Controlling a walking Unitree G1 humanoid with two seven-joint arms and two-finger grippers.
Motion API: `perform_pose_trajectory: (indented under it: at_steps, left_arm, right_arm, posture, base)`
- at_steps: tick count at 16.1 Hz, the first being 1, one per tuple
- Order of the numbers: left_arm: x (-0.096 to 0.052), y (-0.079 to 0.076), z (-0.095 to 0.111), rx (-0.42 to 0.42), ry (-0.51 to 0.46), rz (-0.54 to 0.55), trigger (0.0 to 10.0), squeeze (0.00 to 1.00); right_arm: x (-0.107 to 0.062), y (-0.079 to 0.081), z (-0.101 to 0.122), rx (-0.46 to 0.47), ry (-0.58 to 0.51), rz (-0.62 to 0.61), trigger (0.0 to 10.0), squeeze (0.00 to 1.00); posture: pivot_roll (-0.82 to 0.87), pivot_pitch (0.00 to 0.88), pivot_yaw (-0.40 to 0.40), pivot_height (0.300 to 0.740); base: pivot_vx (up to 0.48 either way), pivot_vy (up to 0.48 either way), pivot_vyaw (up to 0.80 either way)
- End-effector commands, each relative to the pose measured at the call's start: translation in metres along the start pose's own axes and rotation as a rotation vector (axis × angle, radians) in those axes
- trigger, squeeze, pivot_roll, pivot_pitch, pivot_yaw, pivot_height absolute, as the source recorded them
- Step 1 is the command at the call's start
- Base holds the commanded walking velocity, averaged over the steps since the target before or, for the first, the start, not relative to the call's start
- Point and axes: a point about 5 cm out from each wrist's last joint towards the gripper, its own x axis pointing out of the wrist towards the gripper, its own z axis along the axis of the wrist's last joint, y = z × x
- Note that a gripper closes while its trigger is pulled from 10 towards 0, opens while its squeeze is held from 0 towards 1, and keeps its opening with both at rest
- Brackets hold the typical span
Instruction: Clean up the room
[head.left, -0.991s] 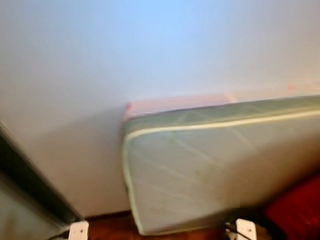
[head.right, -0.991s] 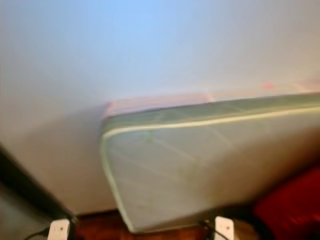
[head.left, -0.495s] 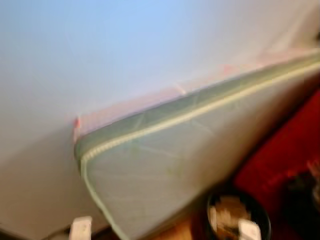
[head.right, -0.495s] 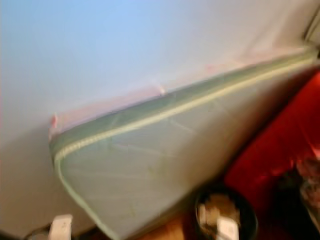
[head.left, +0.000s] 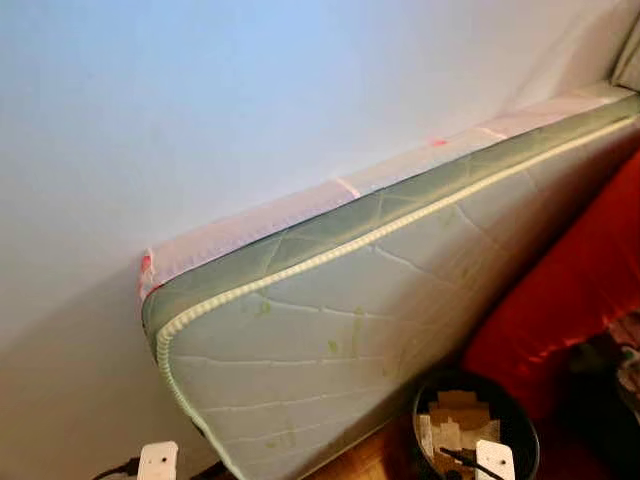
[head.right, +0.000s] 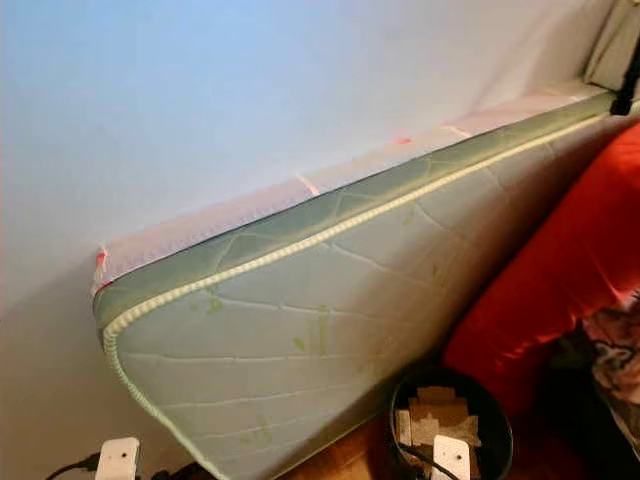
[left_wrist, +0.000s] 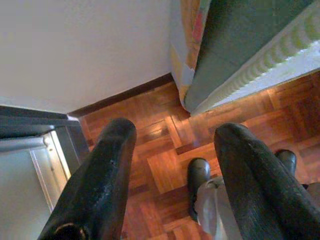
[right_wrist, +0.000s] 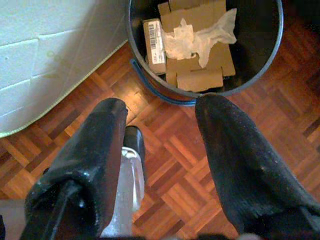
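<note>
Leaning on its long edge against the white wall (head.left: 250, 90), the green quilted mattress (head.left: 350, 340) keeps the parquet floor (right_wrist: 180, 165) free. Beside it the black bin (right_wrist: 272, 50) holds cardboard scraps (right_wrist: 197, 55). Left gripper (left_wrist: 170, 165) and right gripper (right_wrist: 160, 150) hang released, empty.

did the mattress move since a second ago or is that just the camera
No. The mattress leans on the wall as before; the whole view shifted, so the camera turned.

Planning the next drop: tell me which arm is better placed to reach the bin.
Right. The open right gripper hangs just short of the black bin holding cardboard; the left gripper hangs by the mattress corner and wall.
</note>
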Motion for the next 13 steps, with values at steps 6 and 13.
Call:
perform_pose_trajectory:
  at_steps: [6,13]
  left_arm:
    - [0.0074,-0.0339,0.0069,0.093,0.052,-0.110,10.0,0.00]
    - [0.0073,-0.0374,0.0055,0.081,0.053,-0.107,10.0,0.00]
  right_arm:
    - [-0.0009,0.0299,-0.0101,-0.037,0.092,0.194,10.0,0.00]
    - [-0.0009,0.0276,-0.0100,-0.040,0.093,0.190,10.0,0.00]
  posture:
    - [0.00,0.025,0.026,0.740]
    - [0.00,0.029,0.021,0.740]
  base:
    - [0.000,0.000,0.00]
    - [0.000,0.000,0.00]
